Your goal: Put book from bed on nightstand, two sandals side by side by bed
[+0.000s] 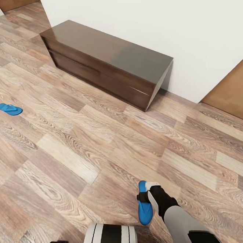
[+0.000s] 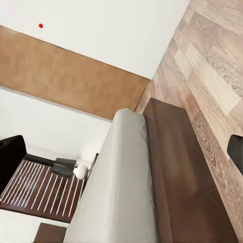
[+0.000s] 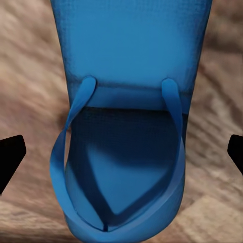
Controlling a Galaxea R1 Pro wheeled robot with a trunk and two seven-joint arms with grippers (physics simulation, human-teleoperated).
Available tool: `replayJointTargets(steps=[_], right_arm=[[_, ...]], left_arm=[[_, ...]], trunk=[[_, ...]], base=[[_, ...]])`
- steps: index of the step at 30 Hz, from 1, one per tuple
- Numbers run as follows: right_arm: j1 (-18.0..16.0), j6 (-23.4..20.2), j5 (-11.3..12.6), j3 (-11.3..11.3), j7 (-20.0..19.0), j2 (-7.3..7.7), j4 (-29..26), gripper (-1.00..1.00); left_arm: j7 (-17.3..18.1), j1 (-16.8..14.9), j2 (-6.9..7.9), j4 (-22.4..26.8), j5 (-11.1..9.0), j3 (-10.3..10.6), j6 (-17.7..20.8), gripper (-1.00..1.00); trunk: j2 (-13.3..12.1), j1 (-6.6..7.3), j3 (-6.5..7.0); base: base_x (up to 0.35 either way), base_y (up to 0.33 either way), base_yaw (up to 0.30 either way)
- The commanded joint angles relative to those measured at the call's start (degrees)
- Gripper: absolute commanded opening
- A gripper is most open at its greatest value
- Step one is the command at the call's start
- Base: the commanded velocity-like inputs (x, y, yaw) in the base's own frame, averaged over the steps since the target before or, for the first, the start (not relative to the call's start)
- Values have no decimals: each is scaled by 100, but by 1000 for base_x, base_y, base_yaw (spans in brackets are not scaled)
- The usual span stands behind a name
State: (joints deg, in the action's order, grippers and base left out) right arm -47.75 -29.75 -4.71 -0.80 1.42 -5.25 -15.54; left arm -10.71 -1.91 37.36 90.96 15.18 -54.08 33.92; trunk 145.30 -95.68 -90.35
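Observation:
One bright blue sandal (image 1: 144, 212) lies toe-up between the fingers of my right gripper (image 1: 147, 195), low over the wood floor. In the right wrist view this sandal (image 3: 126, 61) sits between the gripper's (image 3: 121, 152) dark fingertips (image 3: 10, 157), which stand wide apart with a gap on each side. The second sandal (image 1: 9, 108) lies on the floor at the far left. My left gripper (image 2: 121, 157) is open and faces the bed, with its pale grey mattress (image 2: 116, 182) and dark wooden frame (image 2: 177, 177). The book and the nightstand are out of view.
A low dark wooden bench (image 1: 104, 61) stands against the white wall ahead. Brown wood panels (image 1: 238, 91) flank the wall. Beyond the bed is a small lamp (image 2: 76, 169). Open plank floor (image 1: 77, 158) stretches between the two sandals.

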Motion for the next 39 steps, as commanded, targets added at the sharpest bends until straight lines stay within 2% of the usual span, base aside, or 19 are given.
replayJointTargets(steps=[1,27,32,39], right_arm=[[-3,-35,-48,-7,-1,-1,-10,100],[-15,-31,-47,-7,3,-2,22,100],[-15,-31,-47,-7,5,-2,26,100],[-15,-31,-46,-7,7,-2,32,100]], left_arm=[[-6,-2,1,3,34,3,25,100],[23,-2,-1,-6,124,3,-115,100],[24,1,-1,-8,125,3,-124,100],[25,5,-1,-8,125,3,-136,100]], trunk=[[3,-1,-26],[4,-4,-48],[11,-17,-159],[11,-17,-159]], base=[[0,0,0],[0,0,0],[0,0,0],[0,0,0]])
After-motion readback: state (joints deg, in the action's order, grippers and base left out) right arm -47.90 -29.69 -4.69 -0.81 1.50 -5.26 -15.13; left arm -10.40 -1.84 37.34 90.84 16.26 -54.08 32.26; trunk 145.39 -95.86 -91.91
